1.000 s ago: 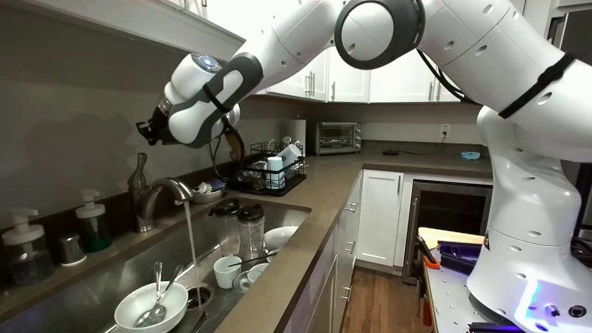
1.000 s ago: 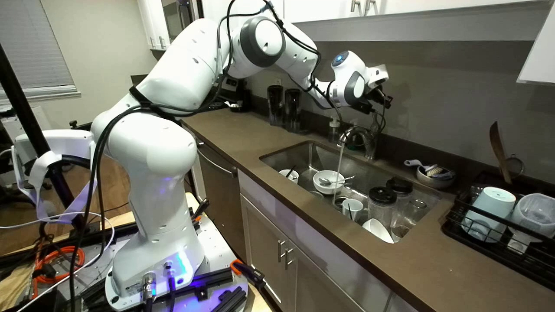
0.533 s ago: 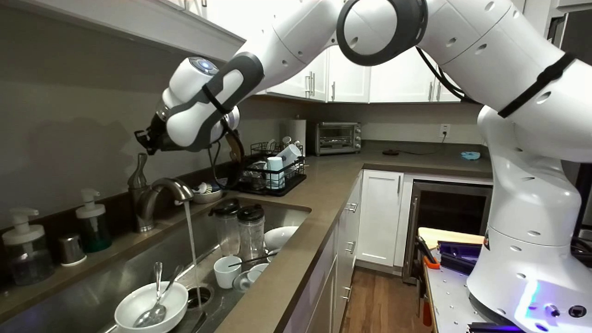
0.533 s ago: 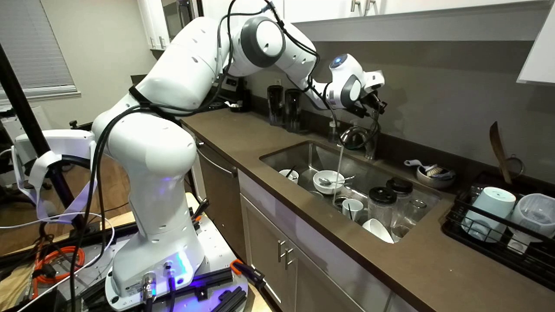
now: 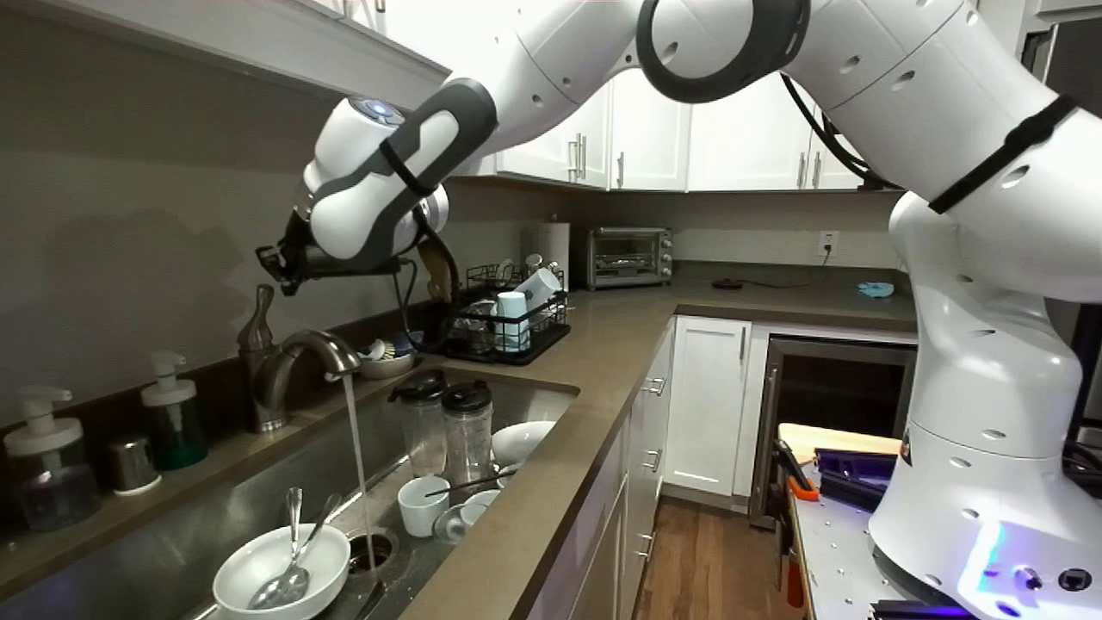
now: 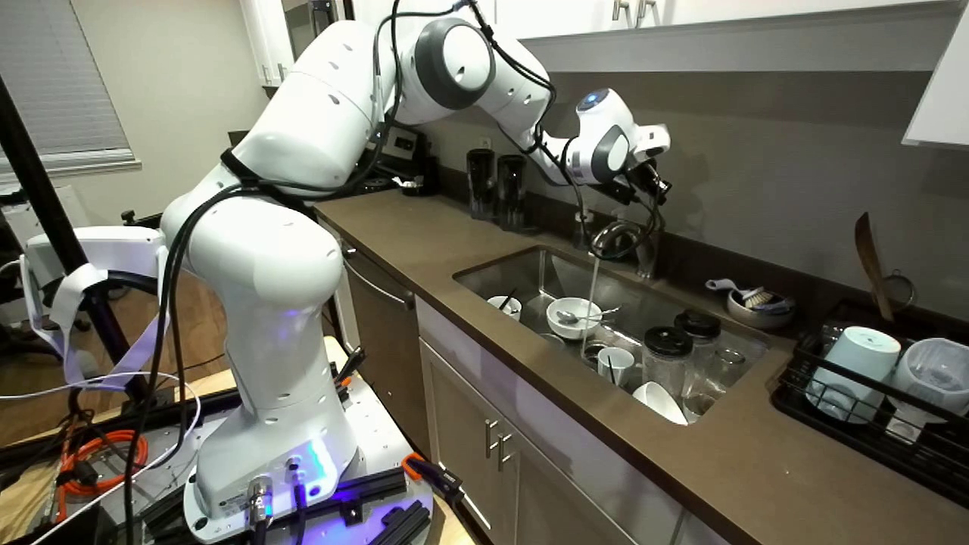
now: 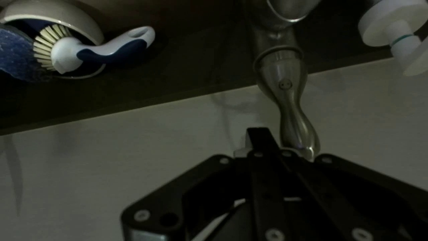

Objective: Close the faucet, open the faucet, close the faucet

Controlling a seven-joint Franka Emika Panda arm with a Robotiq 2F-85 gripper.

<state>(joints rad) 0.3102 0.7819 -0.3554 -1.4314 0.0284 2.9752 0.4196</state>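
The claw [image 7: 267,144] is closed, tips together, and grips nothing; it sits right by the upper end of the lever [image 7: 294,110], though I can't tell whether they touch. The faucet [image 5: 277,375] stands behind the sink [image 5: 198,534] with water [image 5: 355,439] running — so turning it off looks like the step in hand.

The lever is smooth and rounded, so an off-centre push would probably slip past it. Too long a reach could jam the tips against the wall [image 5: 129,215]; a shove the wrong way might just leave the flow on. The cable [image 6: 551,92] droops in a loop that crosses the spout [image 5: 327,349] in an exterior view — dip lower and it might snag.

The sink holds a bowl [image 5: 254,551] with spoons [image 5: 284,590], a white mug [image 5: 422,508] and two lidded jars [image 5: 469,430]. Along the back of the counter [image 6: 757,454] stand soap pumps [image 5: 170,413] and a dish [image 7: 67,11] with a brush [image 7: 68,53]. A black rack [image 5: 542,343] and a toaster oven [image 5: 628,257] are farther along; white cabinets [image 5: 650,142], a wood floor [image 5: 680,551] and, in an exterior view, a window blind [image 6: 64,83] fill out the room.
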